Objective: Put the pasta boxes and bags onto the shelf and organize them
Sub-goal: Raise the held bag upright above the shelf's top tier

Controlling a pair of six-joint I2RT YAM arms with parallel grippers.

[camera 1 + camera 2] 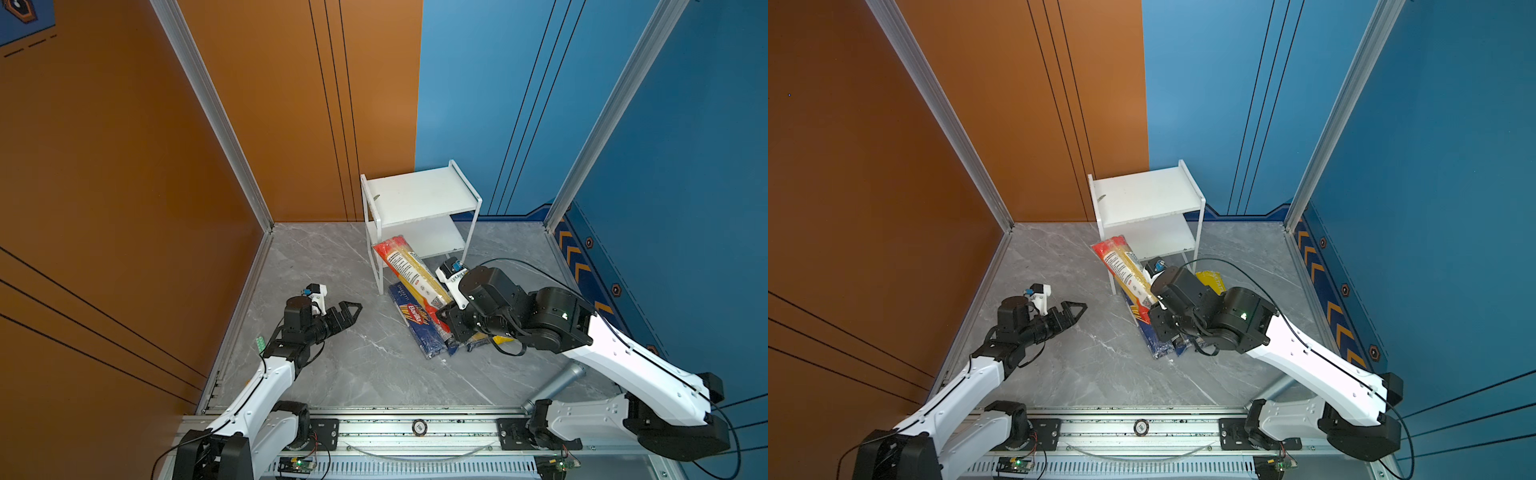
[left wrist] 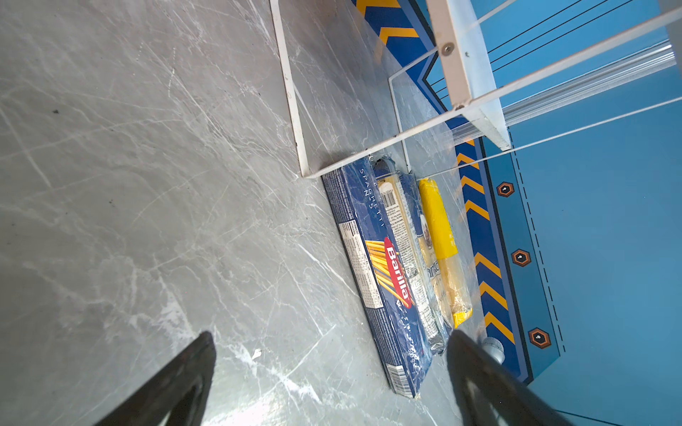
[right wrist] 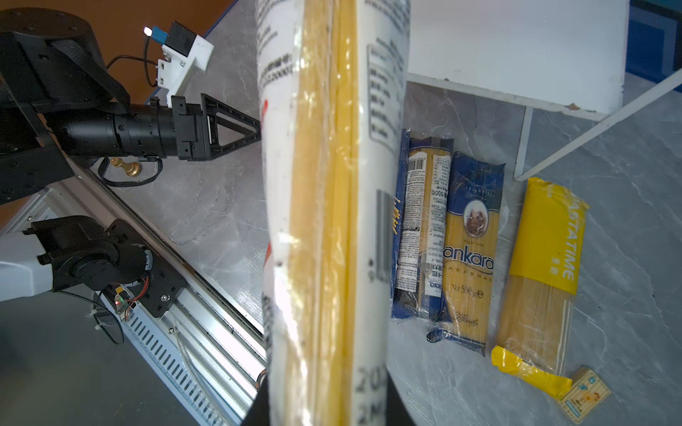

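The right gripper (image 1: 445,312) clamped the lower end of a red-ended clear spaghetti pack (image 1: 409,266), its tip raised before the small white two-tier shelf (image 1: 419,195). A dark blue Barilla pack (image 2: 383,258) and a bright yellow bag (image 3: 546,258) lay on the grey marble tabletop (image 1: 353,374) beneath. The left gripper (image 1: 353,309) hovered well apart, jaws wide.

Shelf (image 1: 419,195): white, two flat boards on thin frame legs, standing upright at the centre of both top views. Red-ended clear pack (image 1: 411,270): raised and slanting, with its red end at the shelf's lower-left front leg; contact with the lower board cannot be determined. Dark blue Barilla pack (image 1: 415,320): flat on the grey marbled surface (image 1: 332,365), just below the shelf and partly under the raised pack. Lying parallel beside it are the clear pack with dark-blue ends (image 3: 420,228), touching the blue-yellow portrait pack (image 3: 470,250), and the bright yellow pack (image 3: 546,265), slightly apart.
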